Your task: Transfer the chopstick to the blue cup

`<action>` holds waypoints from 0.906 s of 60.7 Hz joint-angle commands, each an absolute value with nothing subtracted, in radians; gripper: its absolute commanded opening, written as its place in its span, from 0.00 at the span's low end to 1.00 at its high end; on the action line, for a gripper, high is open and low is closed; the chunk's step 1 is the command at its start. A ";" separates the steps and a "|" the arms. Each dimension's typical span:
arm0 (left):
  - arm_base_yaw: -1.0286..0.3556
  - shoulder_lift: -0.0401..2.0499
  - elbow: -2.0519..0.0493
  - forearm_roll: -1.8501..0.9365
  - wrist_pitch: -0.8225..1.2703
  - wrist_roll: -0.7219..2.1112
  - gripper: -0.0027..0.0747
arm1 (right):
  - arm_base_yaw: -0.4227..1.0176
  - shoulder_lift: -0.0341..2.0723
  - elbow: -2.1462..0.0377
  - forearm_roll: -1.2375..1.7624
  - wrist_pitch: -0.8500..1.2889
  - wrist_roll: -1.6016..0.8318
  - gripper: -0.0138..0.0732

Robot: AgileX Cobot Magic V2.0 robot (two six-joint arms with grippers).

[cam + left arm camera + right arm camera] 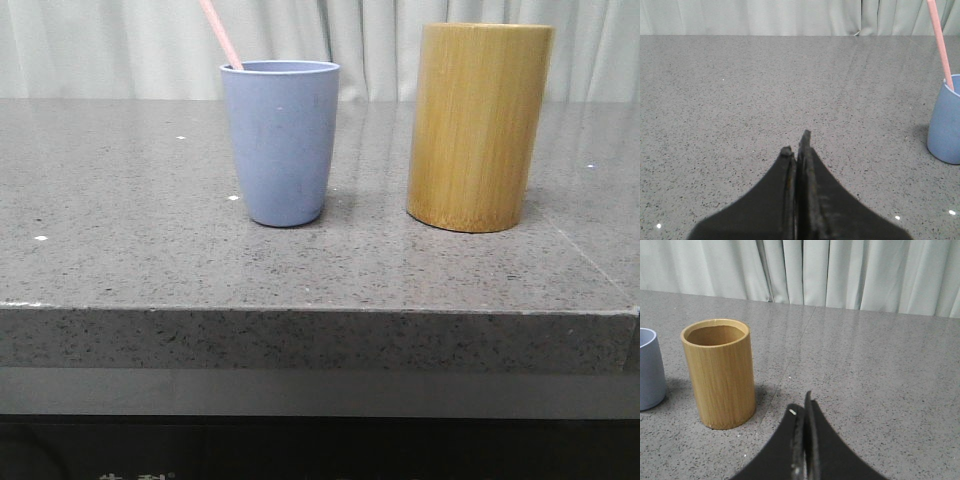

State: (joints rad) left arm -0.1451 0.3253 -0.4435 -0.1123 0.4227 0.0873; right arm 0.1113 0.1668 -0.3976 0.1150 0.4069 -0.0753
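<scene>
The blue cup [281, 142] stands upright on the grey stone table, left of centre. A pink chopstick [220, 33] leans out of it toward the upper left and runs past the frame's top. The left wrist view shows the same blue cup [945, 125] and chopstick [940, 42] off to one side, well apart from my left gripper [796, 142], which is shut with nothing in it. My right gripper [802, 405] is also shut and empty, near the bamboo holder [720, 372], with the blue cup [650, 367] beyond it. Neither gripper appears in the front view.
A tall tan bamboo holder [478, 125] stands to the right of the blue cup; its inside looks empty in the right wrist view. Pale curtains [120, 45] hang behind the table. The table's front edge [320, 310] runs across the front view.
</scene>
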 commanded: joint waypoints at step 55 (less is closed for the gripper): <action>-0.031 -0.028 -0.085 -0.094 0.198 0.078 0.01 | 0.103 0.180 -0.420 0.119 0.318 -0.084 0.02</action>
State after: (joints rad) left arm -0.0367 -0.0046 -0.0843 -0.0924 0.3130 0.0873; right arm 0.1113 0.1668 -0.3931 0.1150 0.4050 -0.0753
